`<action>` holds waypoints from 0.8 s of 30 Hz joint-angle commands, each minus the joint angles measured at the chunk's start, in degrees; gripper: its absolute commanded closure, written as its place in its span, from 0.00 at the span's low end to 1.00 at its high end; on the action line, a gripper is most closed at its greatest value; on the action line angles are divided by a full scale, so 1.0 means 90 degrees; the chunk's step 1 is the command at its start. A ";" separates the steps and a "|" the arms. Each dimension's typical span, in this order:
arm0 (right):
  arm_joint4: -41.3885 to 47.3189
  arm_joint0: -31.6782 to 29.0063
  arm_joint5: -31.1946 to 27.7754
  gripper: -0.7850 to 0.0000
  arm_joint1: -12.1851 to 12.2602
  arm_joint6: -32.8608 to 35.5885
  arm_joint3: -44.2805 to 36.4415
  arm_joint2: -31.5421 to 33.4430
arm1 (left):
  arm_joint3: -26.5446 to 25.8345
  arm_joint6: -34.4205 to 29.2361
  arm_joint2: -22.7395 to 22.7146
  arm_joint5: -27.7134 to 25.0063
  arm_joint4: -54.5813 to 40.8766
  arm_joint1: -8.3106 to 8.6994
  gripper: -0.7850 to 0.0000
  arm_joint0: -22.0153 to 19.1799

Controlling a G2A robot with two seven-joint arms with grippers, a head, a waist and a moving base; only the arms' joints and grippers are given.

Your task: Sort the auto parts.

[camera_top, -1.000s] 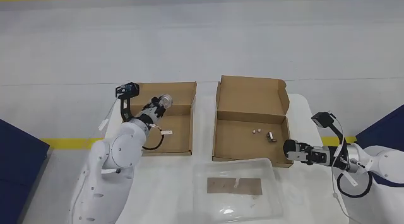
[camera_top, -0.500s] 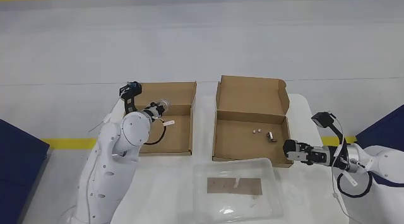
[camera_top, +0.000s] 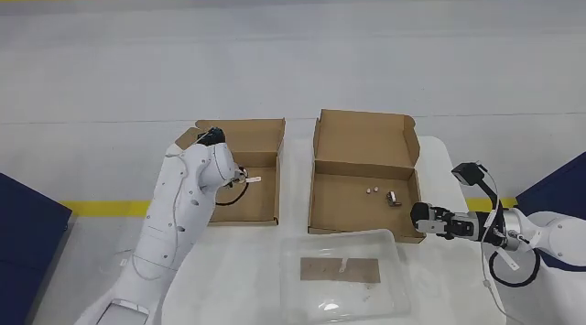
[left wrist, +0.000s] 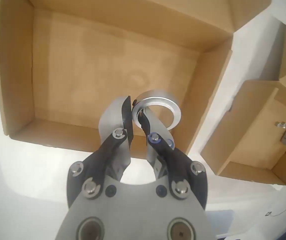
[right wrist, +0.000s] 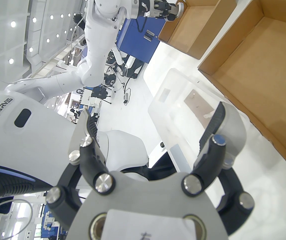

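Ring point(left wrist: 158, 106) hangs over the left box point(left wrist: 15, 76), pinched by its rim in the left claw point(left wrist: 135, 121); the right claw point(right wrist: 153, 109) is spread. So thin a grip, close to the box wall, could let it slip onto the bench point(left wrist: 7, 163).

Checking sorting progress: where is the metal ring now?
In the left wrist view, the metal ring is gripped by the left end effector, over the left cardboard box, near its wall facing the other box.
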 commanded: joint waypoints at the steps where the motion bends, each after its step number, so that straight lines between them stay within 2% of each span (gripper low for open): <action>1: 0.0002 0.0000 0.0000 0.00 0.0000 0.0000 0.0000 0.0000 | 0.0657 -0.0023 0.0130 -0.0022 -0.0252 -0.0097 1.00 -0.0274; 5: 0.0002 0.0000 0.0000 0.00 0.0000 0.0000 0.0000 0.0000 | 0.1472 -0.0047 0.0322 -0.0063 -0.0574 -0.0249 1.00 -0.0656; 14: 0.0002 0.0000 0.0000 0.00 0.0000 0.0000 0.0000 0.0000 | 0.1472 -0.0047 0.0322 -0.0063 -0.0574 -0.0249 1.00 -0.0656; 17: 0.0002 0.0000 0.0000 0.00 0.0000 0.0000 0.0000 0.0000 | 0.1455 0.0060 0.0298 -0.0303 -0.0689 -0.0249 1.00 -0.0564; 24: 0.0002 0.0000 0.0000 0.00 0.0000 0.0000 0.0000 0.0000 | 0.2314 0.0287 0.0464 -0.0410 -0.0969 -0.0411 1.00 -0.0845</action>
